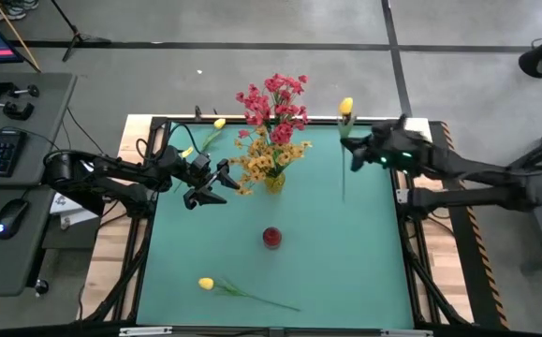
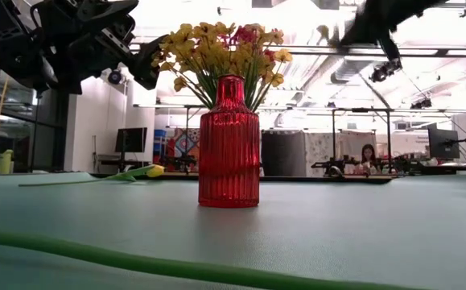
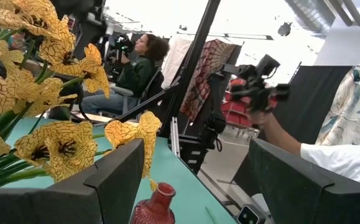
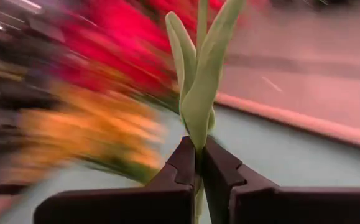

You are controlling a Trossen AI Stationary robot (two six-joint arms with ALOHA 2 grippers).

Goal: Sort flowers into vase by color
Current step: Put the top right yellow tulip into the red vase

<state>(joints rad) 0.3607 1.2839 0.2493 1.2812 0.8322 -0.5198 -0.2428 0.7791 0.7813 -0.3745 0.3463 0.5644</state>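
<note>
- Nearest the table's front edge, well clear of both claws: lone yellow tulip (image 1: 206, 283) flat on the green table (image 1: 345, 262), stem trailing toward the right side.
- Farther in, mid-table: small red vase (image 1: 271, 238), empty, upright, below and between the two claws; low view shows it ribbed and narrow-necked (image 2: 229, 145).
- Left gripper (image 1: 216, 184) raised above the table, left of centre, fingers (image 3: 114, 180) spread apart, nothing between them.
- Just beside that claw, on its right: bunch of orange-yellow flowers (image 1: 269, 161); blossoms close against the left wrist camera (image 3: 61, 146).
- Behind the orange bunch, farther from the left claw: bunch of pink-red flowers (image 1: 275, 103), reaching past the table's far edge.
- Second yellow tulip (image 1: 219, 124) lying near the far-left corner, beyond the left claw.
- Right gripper (image 1: 349, 150) aloft near the far right of the table, fingers pinched tight on the green stem of a third tulip (image 1: 346, 107); yellow head above the claw, stem hanging below; leaves rising from between the fingers (image 4: 199, 87).
- Beyond the table: seated person (image 3: 133, 68); a hand holding the black handle of a control arm.
</note>
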